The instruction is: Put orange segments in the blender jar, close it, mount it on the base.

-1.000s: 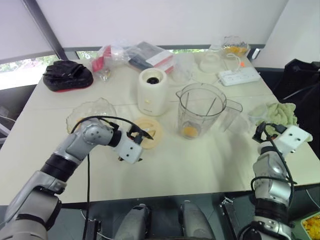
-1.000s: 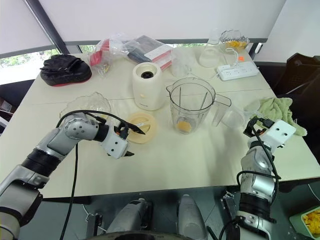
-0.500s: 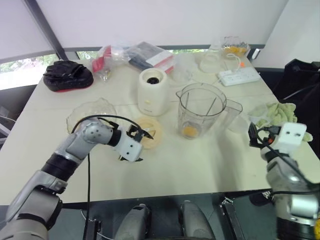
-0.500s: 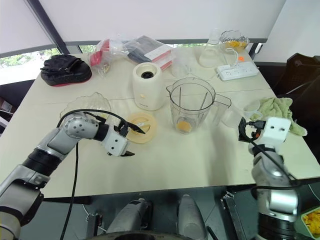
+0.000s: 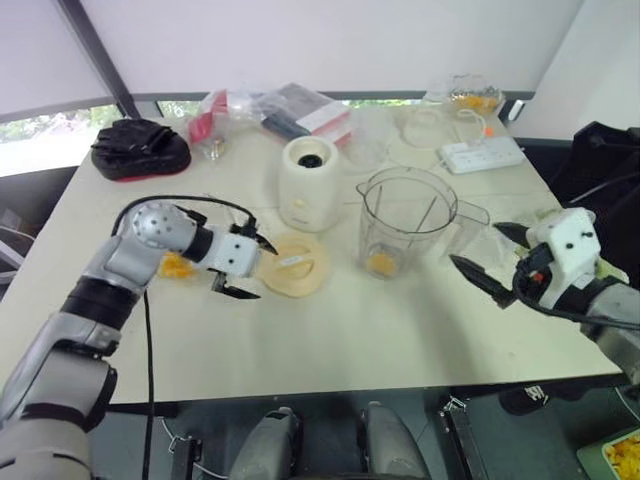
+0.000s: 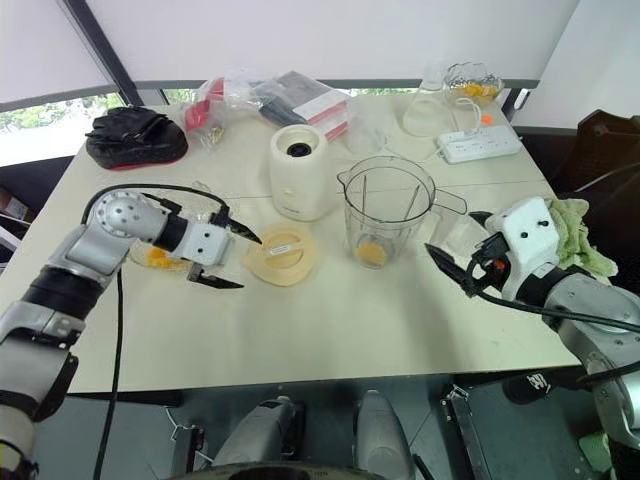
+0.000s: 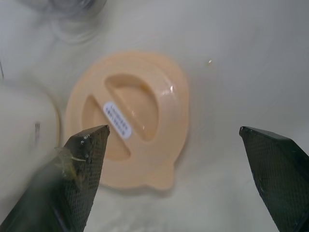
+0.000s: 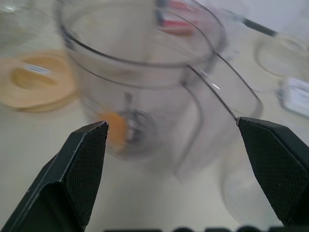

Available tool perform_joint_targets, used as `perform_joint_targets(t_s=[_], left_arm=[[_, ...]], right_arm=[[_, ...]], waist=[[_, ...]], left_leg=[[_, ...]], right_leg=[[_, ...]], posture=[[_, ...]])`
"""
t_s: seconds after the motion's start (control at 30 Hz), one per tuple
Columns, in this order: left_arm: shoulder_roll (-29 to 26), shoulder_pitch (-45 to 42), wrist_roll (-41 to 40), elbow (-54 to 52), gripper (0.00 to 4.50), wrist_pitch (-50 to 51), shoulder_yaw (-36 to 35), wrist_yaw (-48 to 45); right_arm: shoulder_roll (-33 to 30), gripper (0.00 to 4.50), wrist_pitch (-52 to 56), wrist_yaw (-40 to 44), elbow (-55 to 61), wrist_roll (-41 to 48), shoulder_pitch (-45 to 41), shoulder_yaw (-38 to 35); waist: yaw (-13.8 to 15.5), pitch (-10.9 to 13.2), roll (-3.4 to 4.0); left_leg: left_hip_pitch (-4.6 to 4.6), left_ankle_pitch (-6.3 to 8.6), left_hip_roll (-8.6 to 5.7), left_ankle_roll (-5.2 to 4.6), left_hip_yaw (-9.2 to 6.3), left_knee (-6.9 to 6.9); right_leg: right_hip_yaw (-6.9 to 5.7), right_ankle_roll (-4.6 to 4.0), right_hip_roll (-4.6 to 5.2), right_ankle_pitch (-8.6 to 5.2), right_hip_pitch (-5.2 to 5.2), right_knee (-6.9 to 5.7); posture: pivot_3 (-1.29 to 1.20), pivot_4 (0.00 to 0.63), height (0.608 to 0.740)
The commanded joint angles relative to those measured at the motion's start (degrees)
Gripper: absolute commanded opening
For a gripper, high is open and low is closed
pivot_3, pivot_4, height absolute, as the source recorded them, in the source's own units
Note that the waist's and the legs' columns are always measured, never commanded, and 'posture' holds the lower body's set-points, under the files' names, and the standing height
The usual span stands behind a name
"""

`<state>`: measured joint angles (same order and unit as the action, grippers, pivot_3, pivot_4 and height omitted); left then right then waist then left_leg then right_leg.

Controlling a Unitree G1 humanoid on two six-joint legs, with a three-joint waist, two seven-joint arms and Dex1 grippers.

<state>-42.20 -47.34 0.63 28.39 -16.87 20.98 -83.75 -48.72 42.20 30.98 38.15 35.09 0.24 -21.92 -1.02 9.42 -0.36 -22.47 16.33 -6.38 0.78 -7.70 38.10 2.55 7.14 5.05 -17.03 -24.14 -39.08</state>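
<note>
1 blender jar [image 6: 385,215] mid-desk, upright, lidless, 1 orange segment [image 6: 371,252] at its bottom. 1 base [image 6: 299,171] just beside it toward the far edge, socket bare. 1 cream lid [image 6: 283,254] flat on the desk, nearer the front edge than the base. More orange segments [image 6: 158,258] in the glass bowl [image 6: 148,262] by the left arm. Left gripper [image 6: 226,257] beside the lid, fingers spread, empty. Right gripper [image 6: 463,248] near the jar handle, fingers spread, empty.

Between our two black spread fingers [image 8: 72,174] we see the tall clear plastic blender jar [image 8: 145,92], one orange segment [image 8: 113,135] at its bottom.
</note>
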Motion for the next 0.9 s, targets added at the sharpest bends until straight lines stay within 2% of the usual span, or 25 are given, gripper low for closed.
perform_joint_targets(t_s=[0.03, 0.3, 0.63, 0.9], left_arm=[[1.28, -3.44, -1.74, 3.89, 4.50, 2.29, -1.67, -2.89], [8.65, -10.53, -1.16, 16.73, 4.50, 12.37, -1.41, -5.14], [11.44, -13.73, 2.72, 25.82, 4.50, 9.20, -1.20, -2.96], [12.77, -15.02, 3.29, 30.16, 4.50, 8.48, -2.64, 0.29]], right_arm=[[-0.19, 4.47, 0.83, -0.06, 4.45, 2.33, -3.02, 1.34], [-0.86, 4.47, 3.41, -0.51, 10.15, 3.79, -5.13, 5.67], [-1.54, 4.47, 5.73, -0.72, 13.81, 6.43, -4.74, 3.18], [-1.63, 4.47, 5.68, -1.28, 14.30, 6.62, -5.24, 4.32]], waist=[[0.16, 0.01, -0.02], [0.37, 0.19, -0.35], [0.38, 0.32, -0.57], [0.39, 0.36, -0.64]], left_leg=[[-0.01, 0.00, 0.00, 0.00, 0.00, 0.01], [-0.07, 0.01, -0.03, -0.01, -0.04, 0.07], [-0.08, 0.01, -0.02, -0.01, -0.04, 0.05], [-0.09, 0.01, -0.02, -0.01, -0.04, 0.06]], right_leg=[[0.00, 0.00, 0.00, 0.00, 0.00, 0.00], [-0.06, 0.01, 0.03, 0.00, -0.01, 0.00], [-0.05, 0.01, 0.03, 0.00, -0.07, 0.00], [-0.05, 0.01, 0.03, 0.00, -0.07, -0.01]], posture=[[0.00, 0.150, 0.740], [0.00, 0.150, 0.740], [0.00, 0.150, 0.740], [0.00, 0.150, 0.740]])
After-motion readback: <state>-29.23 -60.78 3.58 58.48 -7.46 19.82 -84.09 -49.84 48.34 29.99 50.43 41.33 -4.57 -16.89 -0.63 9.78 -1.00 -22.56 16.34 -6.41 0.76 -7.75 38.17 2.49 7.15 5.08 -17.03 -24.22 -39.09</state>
